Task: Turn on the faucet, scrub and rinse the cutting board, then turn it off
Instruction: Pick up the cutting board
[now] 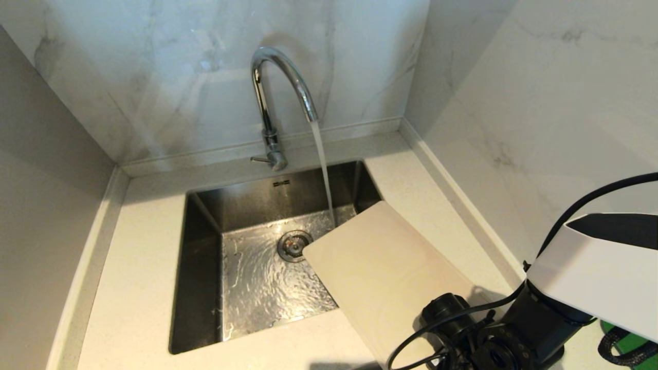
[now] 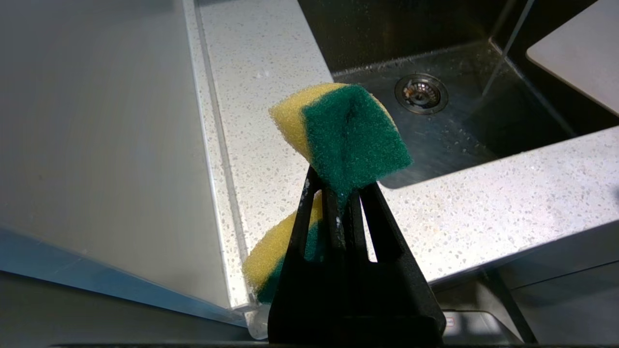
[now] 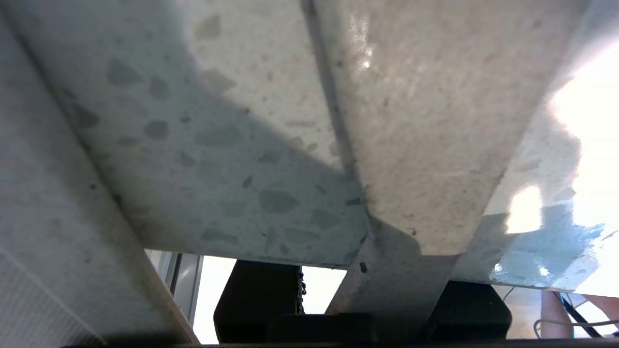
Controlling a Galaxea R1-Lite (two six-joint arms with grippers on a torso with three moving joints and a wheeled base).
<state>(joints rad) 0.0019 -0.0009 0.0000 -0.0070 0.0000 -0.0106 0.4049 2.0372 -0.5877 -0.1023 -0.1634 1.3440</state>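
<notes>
Water runs from the chrome faucet [image 1: 267, 97] into the steel sink [image 1: 205, 241]; its small lever [image 1: 259, 160] points left. The pale beige cutting board [image 1: 380, 272] slants from the right counter out over the sink, its far corner at the water stream [image 1: 323, 169]. My right arm [image 1: 514, 329] is at the board's near end. My right gripper [image 3: 367, 299] is part open around the board [image 3: 425, 145], seen edge-on between the dark jaws. My left gripper [image 2: 338, 188] hangs by the counter's front left, shut on a yellow and green sponge [image 2: 348, 130]. The board's corner [image 2: 580, 53] shows there.
Marble walls [image 1: 540, 103] close in behind and on both sides of the speckled white counter [image 1: 133, 288]. The drain [image 1: 294, 245] sits mid-basin under rippling water. A green thing [image 1: 629, 344] lies at the counter's near right corner behind my right arm.
</notes>
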